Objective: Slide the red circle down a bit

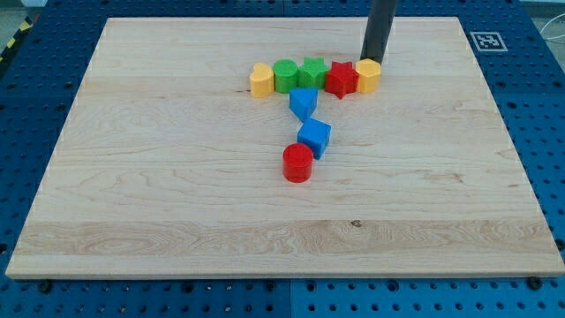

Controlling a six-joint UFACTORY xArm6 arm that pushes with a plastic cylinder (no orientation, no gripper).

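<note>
The red circle is a short red cylinder near the board's middle. It touches a blue cube at its upper right. My tip is at the view's top, just behind a yellow block at the right end of a row. The tip is far above and to the right of the red circle.
A row near the top holds a yellow block, a green cylinder, a green star, a red star and the yellow block. A second blue block sits below the row. The wooden board lies on a blue pegboard.
</note>
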